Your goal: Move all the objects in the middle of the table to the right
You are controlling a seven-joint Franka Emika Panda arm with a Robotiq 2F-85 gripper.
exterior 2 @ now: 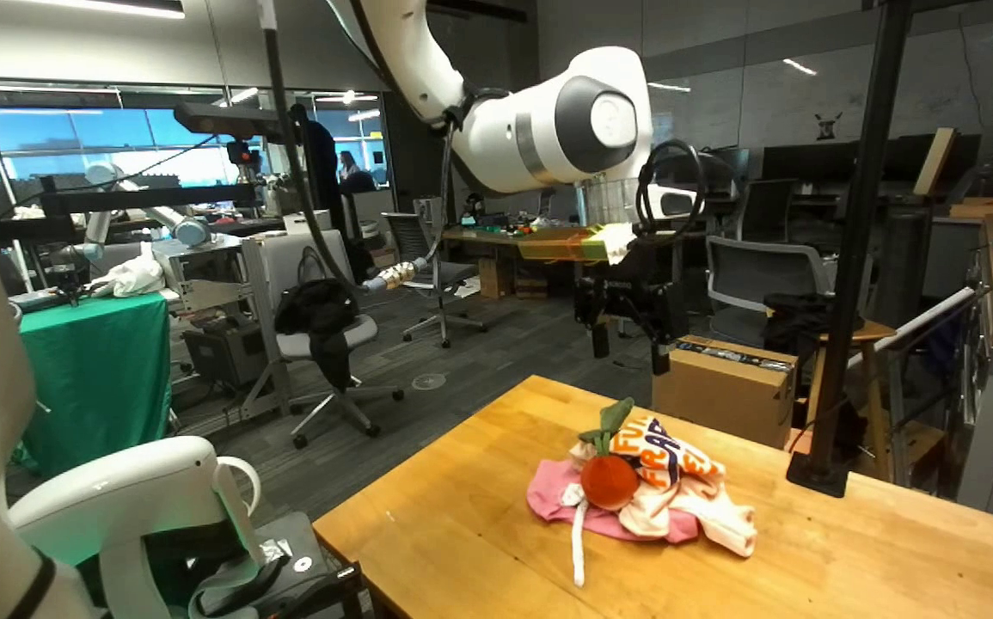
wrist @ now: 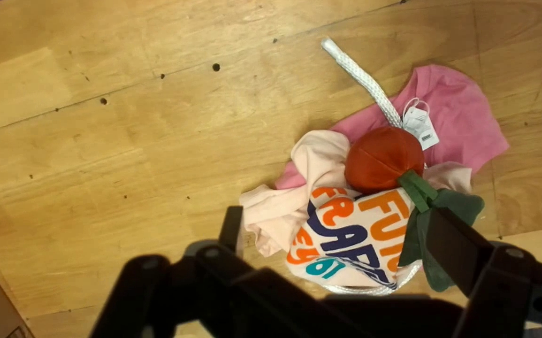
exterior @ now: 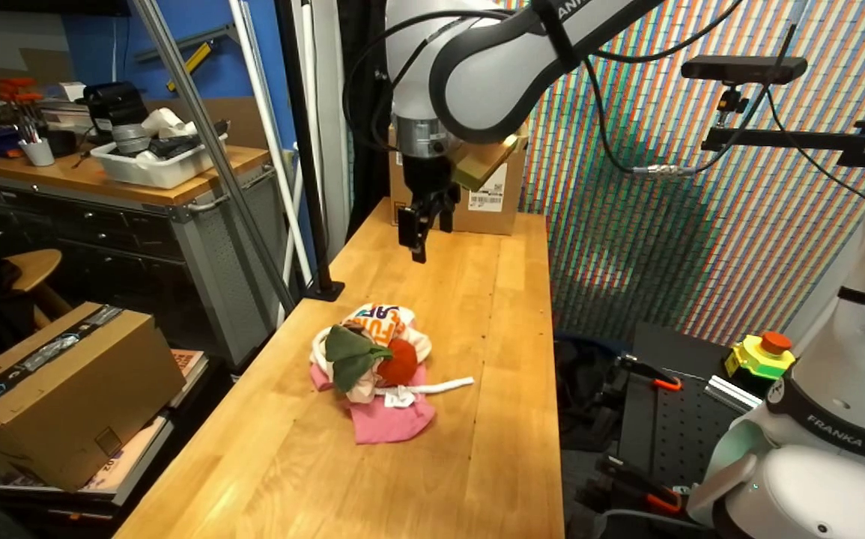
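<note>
Claw (wrist: 336, 218), nearest in the wrist view: 2 fingers spread wide. Task items lie in 1 heap (exterior 2: 659, 499) on the desk (exterior 2: 453, 516). Bottom: pink cloth (wrist: 458, 117). Over it: peach cloth (wrist: 294, 206) with printed lettering. On top: red-orange plush fruit (wrist: 381, 159) with green leaves (wrist: 465, 206). White cord (wrist: 368, 85) runs out past the pink cloth onto wood; white tag (wrist: 418, 124) beside it. Position relative to claw: heap below and apart in both exterior views; whether directly underneath, cannot tell. Wrist view: 1 finger crosses in front of the leaves, the 2nd shows at the peach cloth's edge. Cardboard box (exterior: 469, 223) stands on the desk behind the claw in an exterior view.
</note>
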